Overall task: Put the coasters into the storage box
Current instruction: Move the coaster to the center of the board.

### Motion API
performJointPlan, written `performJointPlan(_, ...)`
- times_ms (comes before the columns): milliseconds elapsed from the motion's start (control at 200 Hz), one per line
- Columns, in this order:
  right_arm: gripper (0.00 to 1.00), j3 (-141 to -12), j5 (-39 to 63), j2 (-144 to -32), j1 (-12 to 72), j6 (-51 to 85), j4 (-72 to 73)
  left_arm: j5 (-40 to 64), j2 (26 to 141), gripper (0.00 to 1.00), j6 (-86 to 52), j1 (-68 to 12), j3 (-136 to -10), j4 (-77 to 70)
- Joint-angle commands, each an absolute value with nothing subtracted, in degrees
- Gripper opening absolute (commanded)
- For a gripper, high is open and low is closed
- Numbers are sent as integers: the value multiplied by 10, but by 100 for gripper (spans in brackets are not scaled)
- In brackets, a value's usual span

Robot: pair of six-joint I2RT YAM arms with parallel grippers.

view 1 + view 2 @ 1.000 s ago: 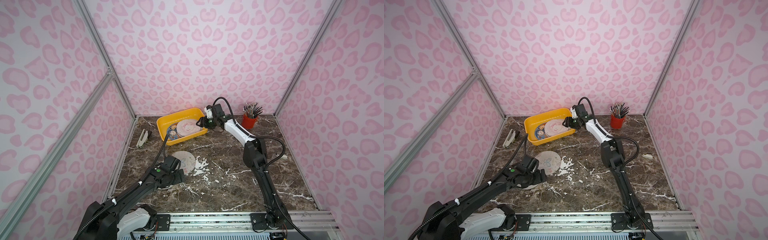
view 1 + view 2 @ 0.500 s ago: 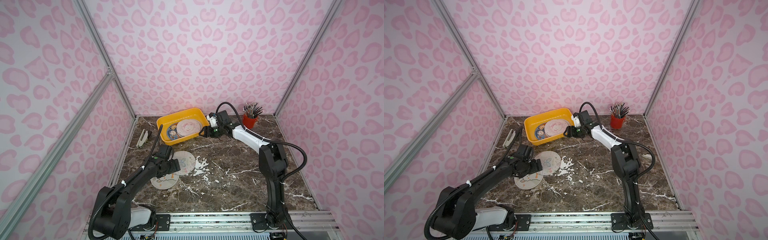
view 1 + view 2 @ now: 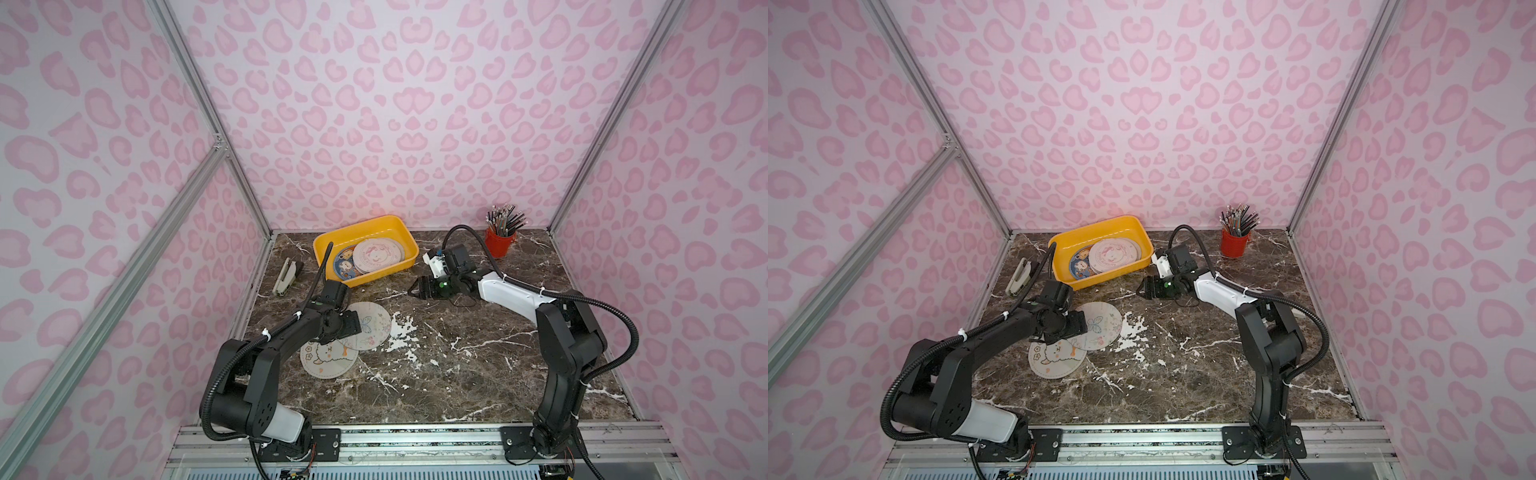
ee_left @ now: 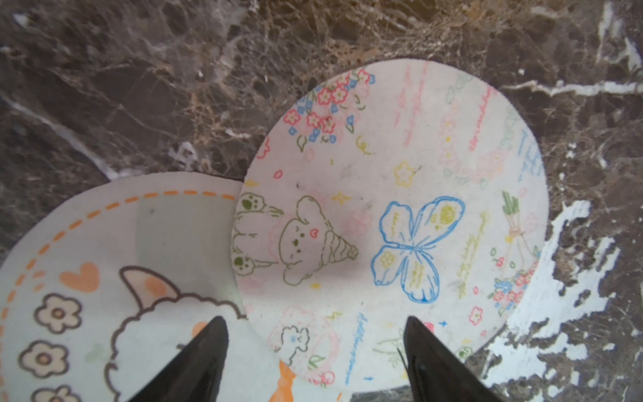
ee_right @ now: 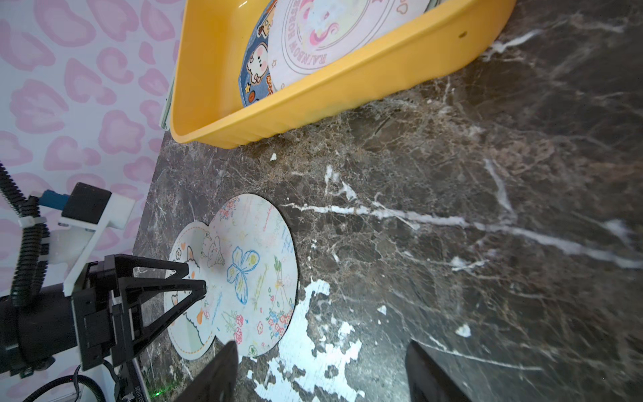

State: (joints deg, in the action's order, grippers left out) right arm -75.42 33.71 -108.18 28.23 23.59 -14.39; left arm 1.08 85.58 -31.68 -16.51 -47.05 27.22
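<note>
Dark marble tabletop (image 3: 457, 374): shallow yellow plastic storage box (image 3: 390, 272) at the back holds at least three visible thin round coasters (image 3: 1113, 255), pale unicorn disc (image 3: 378, 254) over blue cartoon disc (image 3: 344, 268); two more overlap on marble, butterfly disc (image 3: 374, 328) atop sheep disc (image 3: 328, 361), left gripper (image 4: 313, 320) spread wide above, likely for a pinch; right gripper (image 5: 322, 344) gapes empty nearby.

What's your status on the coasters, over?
Left gripper open, over butterfly coaster overlapping sheep coaster. Right gripper open, empty, beside box. Coasters already in box. Nothing in the way.
</note>
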Motion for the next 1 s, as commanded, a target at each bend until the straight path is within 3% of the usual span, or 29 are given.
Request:
performJointPlan(0,76,-752,347,-1079,283,237,-121,0,859,81,-316,-164,-469,267)
performJointPlan(505,77,-731,350,-1067,282,239,-107,14,900,80,-321,-167,-481,247)
performJointPlan(1000,77,-722,349,-1062,272,236,-109,25,944,79,-343,-221,-519,233)
